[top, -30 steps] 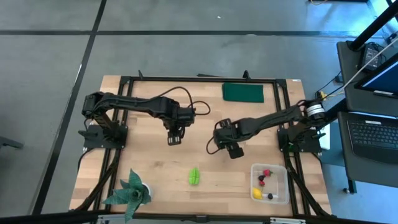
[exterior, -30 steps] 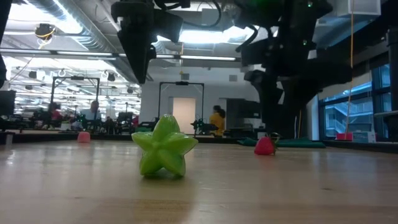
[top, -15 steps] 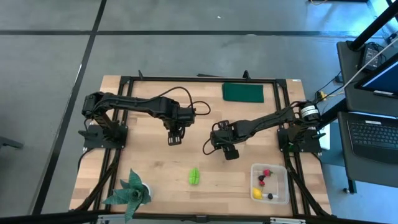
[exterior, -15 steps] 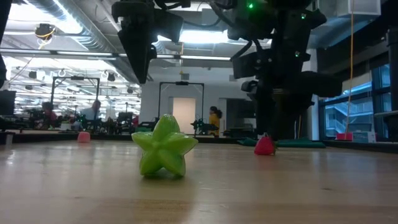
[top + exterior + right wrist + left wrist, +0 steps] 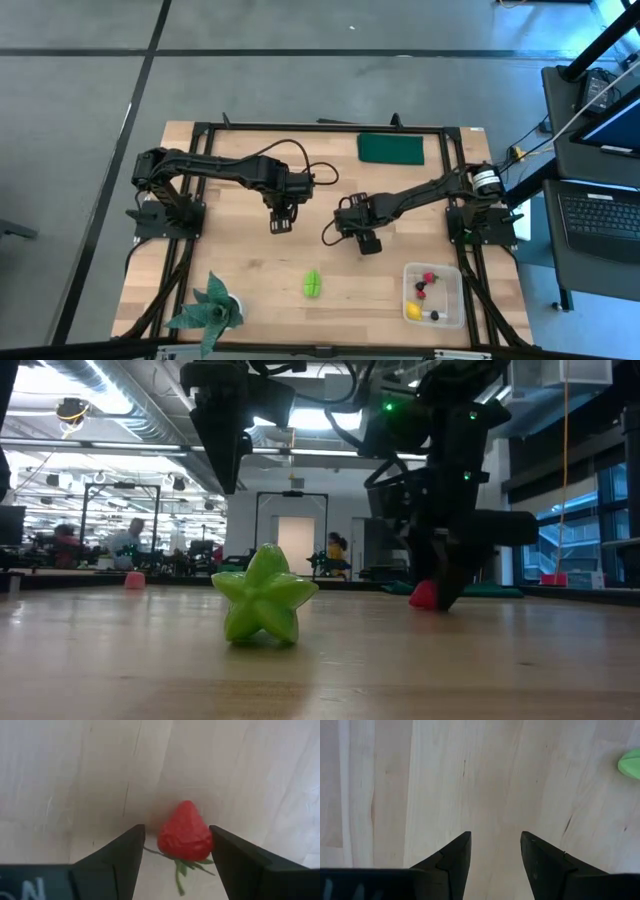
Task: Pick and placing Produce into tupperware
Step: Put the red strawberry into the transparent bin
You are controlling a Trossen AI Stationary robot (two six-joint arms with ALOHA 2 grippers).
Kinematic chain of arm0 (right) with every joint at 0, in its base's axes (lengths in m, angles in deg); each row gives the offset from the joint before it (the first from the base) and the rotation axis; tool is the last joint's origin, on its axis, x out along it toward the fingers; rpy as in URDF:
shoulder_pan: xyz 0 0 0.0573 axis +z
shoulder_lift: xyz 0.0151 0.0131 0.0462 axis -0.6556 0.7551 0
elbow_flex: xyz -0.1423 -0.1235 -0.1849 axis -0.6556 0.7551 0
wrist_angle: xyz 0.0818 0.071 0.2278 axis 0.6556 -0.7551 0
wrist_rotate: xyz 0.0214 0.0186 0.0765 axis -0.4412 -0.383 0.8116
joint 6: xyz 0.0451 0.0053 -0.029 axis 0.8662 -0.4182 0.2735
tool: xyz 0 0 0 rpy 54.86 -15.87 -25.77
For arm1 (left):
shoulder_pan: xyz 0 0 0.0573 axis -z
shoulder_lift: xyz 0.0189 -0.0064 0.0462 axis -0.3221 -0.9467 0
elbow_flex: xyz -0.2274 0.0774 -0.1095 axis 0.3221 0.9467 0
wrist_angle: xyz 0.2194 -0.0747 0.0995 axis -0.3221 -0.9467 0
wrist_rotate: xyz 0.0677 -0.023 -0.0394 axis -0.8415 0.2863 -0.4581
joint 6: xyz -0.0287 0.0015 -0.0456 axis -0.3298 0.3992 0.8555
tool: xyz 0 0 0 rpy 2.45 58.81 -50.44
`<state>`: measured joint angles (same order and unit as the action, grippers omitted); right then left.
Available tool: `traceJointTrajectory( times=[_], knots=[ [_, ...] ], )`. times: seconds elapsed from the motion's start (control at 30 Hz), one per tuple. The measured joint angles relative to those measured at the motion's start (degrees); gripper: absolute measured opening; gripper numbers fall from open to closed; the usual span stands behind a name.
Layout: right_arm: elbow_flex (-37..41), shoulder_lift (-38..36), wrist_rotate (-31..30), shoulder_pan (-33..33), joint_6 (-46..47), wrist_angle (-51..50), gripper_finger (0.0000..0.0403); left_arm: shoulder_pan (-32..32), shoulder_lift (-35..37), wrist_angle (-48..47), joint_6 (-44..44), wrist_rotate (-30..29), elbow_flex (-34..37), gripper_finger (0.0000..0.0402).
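Pale wooden table [image 5: 230,250], open workshop behind. Right gripper [image 5: 175,855] lowered near table centre, fingers spread either side of a red strawberry [image 5: 185,832] on the wood, berry's tip pointing away from the wrist, not yet pinched. Right arm stretched low from its mount. Left gripper [image 5: 495,852] spread and empty, hovering over bare boards left of centre. Green star fruit [image 5: 313,283] near the front edge; tupperware [image 5: 455,283] at near right, holding other produce.

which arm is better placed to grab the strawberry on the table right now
Right. The right gripper already has its open jaws on either side of the strawberry. The left gripper is open over bare wood, with no strawberry between its jaws.
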<state>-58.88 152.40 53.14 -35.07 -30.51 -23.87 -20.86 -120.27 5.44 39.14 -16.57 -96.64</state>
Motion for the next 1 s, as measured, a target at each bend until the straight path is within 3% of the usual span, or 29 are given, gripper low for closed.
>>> traceJointTrajectory(
  times=[0.33, 0.67, 0.87, 1.0],
  knots=[
    [-0.1, 0.3, 0.0, 0.0, 0.3, 0.2, 0.0220, 0.0, 0.0, 0.0, -0.3, 0.0, 0.0, 0.0165],
    [0.0, 0.4, 0.5, 0.0, 0.5, 0.0, 0.0134, 0.0, 0.0, 0.0, -0.3, 0.0, 0.0, 0.0165],
    [-0.6, 0.3, 0.4, 0.0, 1.2, -2.3, 0.0133, 0.0, 0.0, 0.0, -0.3, 0.0, 0.0, 0.0165],
    [-2.8, -1.1, -0.3, -0.2, 3.7, -10.3, 0.0143, 0.0, 0.0, 0.0, -0.5, 0.0, 0.0, 0.0165]
  ],
)
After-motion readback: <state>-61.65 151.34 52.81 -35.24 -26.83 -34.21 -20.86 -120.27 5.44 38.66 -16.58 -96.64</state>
